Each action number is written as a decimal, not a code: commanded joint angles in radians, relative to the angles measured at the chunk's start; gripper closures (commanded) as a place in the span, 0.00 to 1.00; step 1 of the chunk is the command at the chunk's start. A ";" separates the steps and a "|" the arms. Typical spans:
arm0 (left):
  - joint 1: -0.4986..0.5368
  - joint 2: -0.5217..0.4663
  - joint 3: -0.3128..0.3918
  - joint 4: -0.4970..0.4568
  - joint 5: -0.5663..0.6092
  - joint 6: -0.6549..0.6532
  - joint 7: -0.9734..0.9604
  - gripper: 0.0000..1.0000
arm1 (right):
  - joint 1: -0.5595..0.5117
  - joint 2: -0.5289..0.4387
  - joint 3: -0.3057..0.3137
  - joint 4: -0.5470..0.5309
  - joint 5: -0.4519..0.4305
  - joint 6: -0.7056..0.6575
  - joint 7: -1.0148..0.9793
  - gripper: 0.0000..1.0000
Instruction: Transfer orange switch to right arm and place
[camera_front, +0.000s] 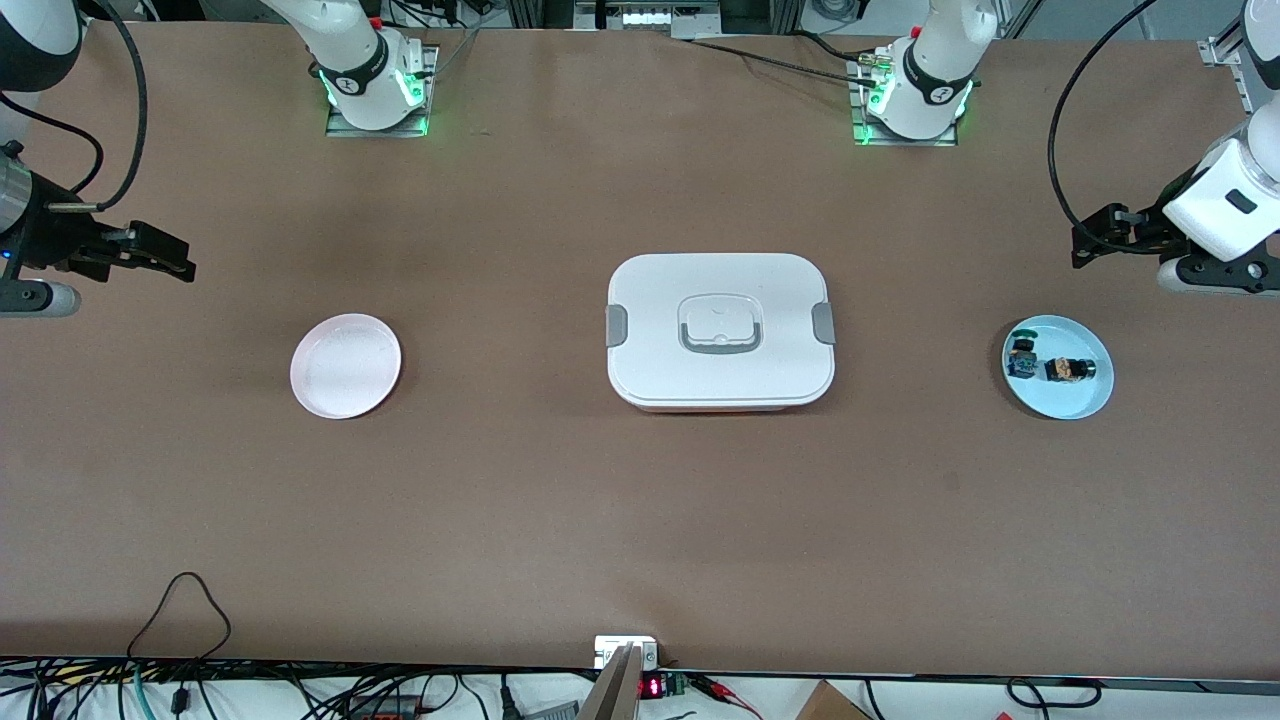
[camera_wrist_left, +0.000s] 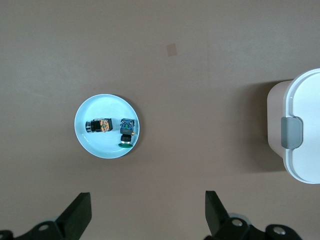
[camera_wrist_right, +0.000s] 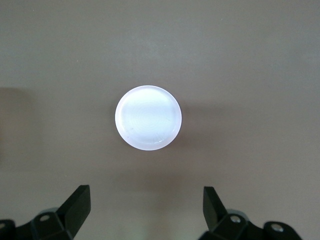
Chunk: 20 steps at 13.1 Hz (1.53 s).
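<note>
Left wrist view is showing the left end effector (camera_wrist_left: 147, 215) hanging with fingers spread wide over bare desk (camera_wrist_left: 200, 65), holding nothing. The blue plate (camera_wrist_left: 87, 142) is lying just ahead of the fingertips, off toward one finger rather than centred between them. On it the orange switch (camera_wrist_left: 98, 125) is lying on its side, just beside the green switch (camera_wrist_left: 127, 132); whether they are touching is hard to say. The white box (camera_wrist_left: 305, 130) is sitting well apart.

The step in hand looks like the first pick. To do it well: centre over the orange one, turn the wrist so the fingers are closing across its short body, and keep the finger on the green side from nudging that part. Grip near one end, leaving the rest free for the handover.

Right end effector (camera_wrist_right: 146, 212) is waiting, fingers also wide and empty, over desk with the pink plate (camera_wrist_right: 148, 117) ahead of it, likely the drop spot.
</note>
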 joint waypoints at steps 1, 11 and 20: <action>0.009 -0.001 -0.003 0.017 -0.026 -0.019 0.002 0.00 | -0.001 -0.017 0.000 -0.011 0.003 -0.009 0.004 0.00; 0.009 0.002 -0.001 0.023 -0.025 -0.019 -0.003 0.00 | -0.002 -0.017 -0.001 -0.011 0.001 -0.009 0.001 0.00; -0.005 0.041 -0.003 0.078 -0.014 -0.056 -0.006 0.00 | -0.001 -0.017 -0.001 -0.011 0.001 -0.009 0.001 0.00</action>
